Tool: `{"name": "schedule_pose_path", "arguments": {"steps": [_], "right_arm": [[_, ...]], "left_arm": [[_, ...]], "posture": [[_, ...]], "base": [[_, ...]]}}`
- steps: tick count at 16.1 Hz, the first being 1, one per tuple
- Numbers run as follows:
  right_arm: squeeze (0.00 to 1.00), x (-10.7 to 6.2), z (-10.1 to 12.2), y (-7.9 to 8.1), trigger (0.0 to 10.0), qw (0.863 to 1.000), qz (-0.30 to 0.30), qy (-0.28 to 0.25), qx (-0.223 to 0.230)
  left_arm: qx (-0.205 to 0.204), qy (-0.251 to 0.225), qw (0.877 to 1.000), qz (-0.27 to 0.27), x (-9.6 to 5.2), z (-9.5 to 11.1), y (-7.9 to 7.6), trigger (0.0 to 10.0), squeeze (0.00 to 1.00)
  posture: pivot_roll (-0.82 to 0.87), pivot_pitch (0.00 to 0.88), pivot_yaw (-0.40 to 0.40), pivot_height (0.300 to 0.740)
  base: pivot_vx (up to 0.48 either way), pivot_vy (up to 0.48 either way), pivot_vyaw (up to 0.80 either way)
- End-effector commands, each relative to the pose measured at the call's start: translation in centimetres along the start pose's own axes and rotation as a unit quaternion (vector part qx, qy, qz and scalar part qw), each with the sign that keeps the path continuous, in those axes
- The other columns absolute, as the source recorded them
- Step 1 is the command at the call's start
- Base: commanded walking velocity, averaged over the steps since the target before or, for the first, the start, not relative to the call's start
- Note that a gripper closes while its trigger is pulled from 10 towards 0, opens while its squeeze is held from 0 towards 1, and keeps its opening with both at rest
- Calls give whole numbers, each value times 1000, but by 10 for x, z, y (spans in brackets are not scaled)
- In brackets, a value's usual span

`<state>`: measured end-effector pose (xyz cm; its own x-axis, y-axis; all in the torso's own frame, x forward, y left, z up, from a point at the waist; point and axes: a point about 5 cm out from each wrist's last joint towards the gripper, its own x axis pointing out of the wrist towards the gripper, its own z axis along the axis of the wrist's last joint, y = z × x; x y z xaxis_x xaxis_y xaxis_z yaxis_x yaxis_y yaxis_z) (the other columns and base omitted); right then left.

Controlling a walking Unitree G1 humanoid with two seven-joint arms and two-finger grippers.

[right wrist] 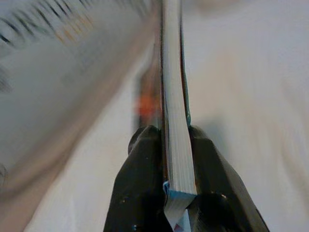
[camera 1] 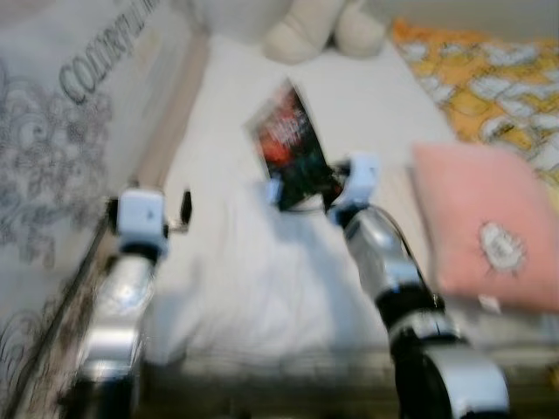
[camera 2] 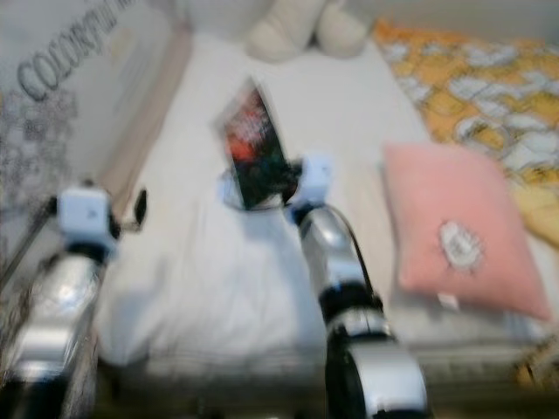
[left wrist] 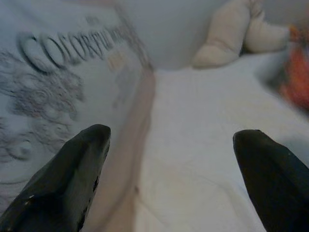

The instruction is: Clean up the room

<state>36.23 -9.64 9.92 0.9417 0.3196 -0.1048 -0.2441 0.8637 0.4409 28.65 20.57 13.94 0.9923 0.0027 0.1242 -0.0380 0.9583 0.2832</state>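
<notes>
A dark book (camera 1: 293, 148) with a red and black cover is held up above the white bed sheet (camera 1: 253, 279). My right gripper (camera 1: 306, 194) is shut on its lower edge; in the right wrist view the white page edges (right wrist: 175, 116) stand upright between the two black fingers (right wrist: 140, 179). My left gripper (left wrist: 169, 159) is open over the sheet near the bed's left side, with nothing between its fingertips (left wrist: 82, 159). The head views are blurred.
A pink cushion (camera 1: 485, 227) lies at the bed's right. A cream plush toy (camera 1: 319, 30) rests at the head of the bed. An orange patterned blanket (camera 1: 489, 87) covers the far right. A grey printed bumper wall (camera 1: 61, 131) runs along the left.
</notes>
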Motion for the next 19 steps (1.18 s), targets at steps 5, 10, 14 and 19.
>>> {"name": "schedule_pose_path", "arguments": {"steps": [5, 10, 14, 19], "right_arm": [[0, -16, -67, -3, 0, 972, -49, 122, 193], [0, -25, -74, -19, 0, 978, -77, 150, 120], [0, -27, -62, -36, 0, 981, -137, 116, 79], [0, -27, -60, -38, 0, 976, -176, 85, 99]], "left_arm": [[74, -9, 997, 14, -25, 34, 48, 10000, 0], [31, -6, 999, -43, -32, 41, 16, 10000, 0], [21, 8, 998, -62, -35, 39, 8, 10000, 0], [20, 15, 998, -65, -36, 38, 9, 10000, 0]], "posture": [[352, 200, 14, 740], [319, 195, -3, 740], [295, 198, -7, 740], [297, 194, -4, 740]], "base": [[0, 0, 0], [0, 0, 0], [0, 0, 0], [0, 0, 0]]}}
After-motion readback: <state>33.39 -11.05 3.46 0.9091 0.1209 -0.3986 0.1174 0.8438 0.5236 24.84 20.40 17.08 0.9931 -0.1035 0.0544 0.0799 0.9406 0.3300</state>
